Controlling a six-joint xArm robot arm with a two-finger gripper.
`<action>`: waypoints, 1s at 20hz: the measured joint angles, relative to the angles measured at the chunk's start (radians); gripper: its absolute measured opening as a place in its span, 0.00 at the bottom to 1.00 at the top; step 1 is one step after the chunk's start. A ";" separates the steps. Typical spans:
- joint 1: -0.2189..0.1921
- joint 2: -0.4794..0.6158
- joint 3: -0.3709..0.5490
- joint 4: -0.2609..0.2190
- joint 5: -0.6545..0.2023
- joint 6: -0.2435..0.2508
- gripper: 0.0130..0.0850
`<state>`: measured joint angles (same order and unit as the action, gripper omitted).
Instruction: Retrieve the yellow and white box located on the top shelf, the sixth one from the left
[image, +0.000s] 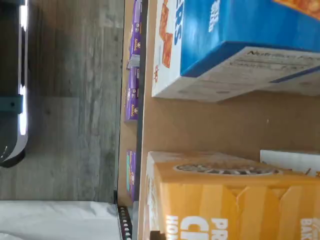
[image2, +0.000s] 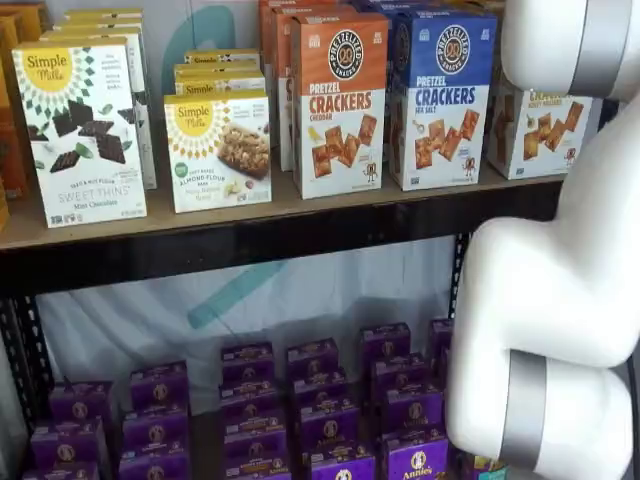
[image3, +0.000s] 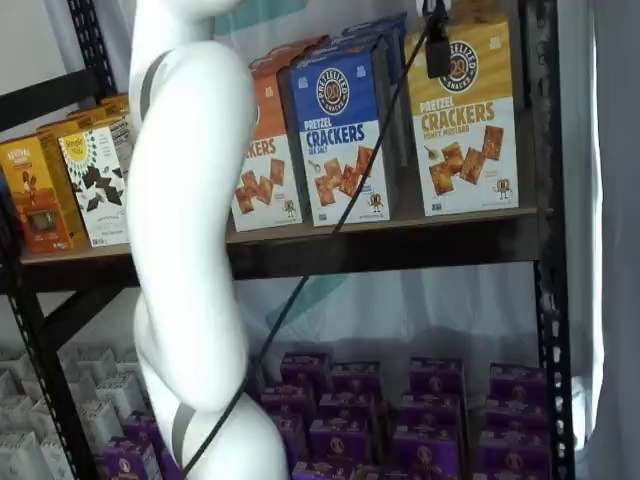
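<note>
Tool (image3: 437, 48): only a short black finger piece shows, hanging from the top edge in a shelf view, side-on, so I can't tell whether it is released or clenched, or whether it has hold of anything. It overlaps the upper front of the yellow and white box (image3: 465, 120), right by the round dark logo; contact can't be confirmed. A black cable (image3: 330, 230) runs from the tool down and across the shelf front. The box stands upright directly behind and below the tool, at the end of the top shelf (image3: 400, 245), next to the black perforated upright (image3: 545, 200). In the wrist view the same box (image: 215, 200) shows close up, with bare tan board between it and the blue carton (image: 240, 40). Next carton out from the tool is that blue Pretzel Crackers carton (image3: 343, 135), then the orange-topped carton (image3: 262, 160), partly covered by the white arm (image3: 190, 250). Farthest from the tool on the same board are the orange cartons, past the Simple Mills ones (image2: 85, 130). In the other shelf view the tool itself is not visible; the arm covers most of the yellow and white box (image2: 540, 130). Well below the tool, rows of purple boxes (image3: 430, 385) fill the lower level.
</note>
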<state>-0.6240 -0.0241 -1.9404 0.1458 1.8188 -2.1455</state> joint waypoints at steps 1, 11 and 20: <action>-0.001 0.001 -0.002 0.001 0.001 0.000 0.67; -0.010 0.004 -0.025 0.005 0.033 -0.005 0.61; -0.042 -0.097 0.049 0.009 0.077 -0.030 0.61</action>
<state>-0.6662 -0.1207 -1.8915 0.1543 1.8959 -2.1752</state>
